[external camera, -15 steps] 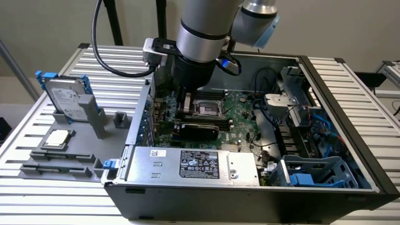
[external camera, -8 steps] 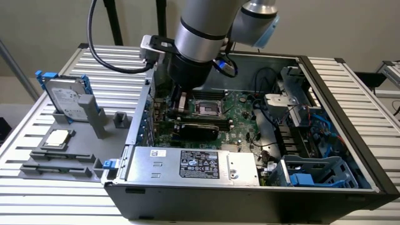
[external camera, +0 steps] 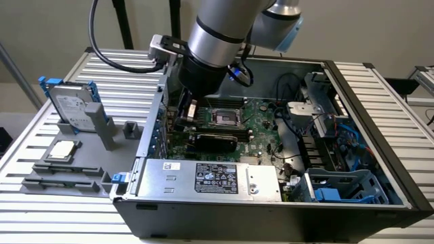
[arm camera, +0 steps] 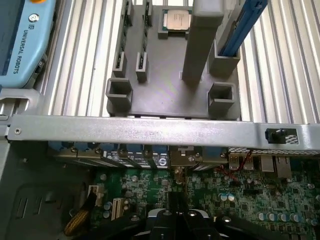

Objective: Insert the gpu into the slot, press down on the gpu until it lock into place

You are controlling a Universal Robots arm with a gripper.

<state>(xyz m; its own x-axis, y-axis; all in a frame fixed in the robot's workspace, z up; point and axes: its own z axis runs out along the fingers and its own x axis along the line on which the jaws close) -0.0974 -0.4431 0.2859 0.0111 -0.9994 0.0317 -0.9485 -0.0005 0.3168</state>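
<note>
**Inside the open case: arm bent down over the gpu's end**

From the upper middle of the exterior view, the silver arm [external camera: 215, 35] comes steeply down into the open computer case [external camera: 271, 218]. Its wrist is turned so that the black gripper [external camera: 187, 118] points at the motherboard [external camera: 261, 122], close to the case wall on the exterior view's left. A black cable [external camera: 115, 56] loops from the wrist out toward the upper left of the frame.

The gpu [external camera: 215, 141] lies in the middle of the frame as a glossy black bar across the board. It is just below the processor socket [external camera: 226, 117] and above the silver labelled box [external camera: 210, 178]. The gripper is at the card's end on the exterior view's left, touching or just above it. It is not clamped on the card; how deep the card sits cannot be told.

In the wrist view the gripper's dark body hangs over the green board, and beyond it is the case's metal rear rail [arm camera: 150, 131].

Outside the case, in the left of the exterior view, a slatted table [external camera: 122, 76] carries a grey fixture [external camera: 68, 173]. In the fixture are a drive in a blue frame [external camera: 71, 107], standing upright, and a processor chip [external camera: 63, 149], lying flat.
</note>
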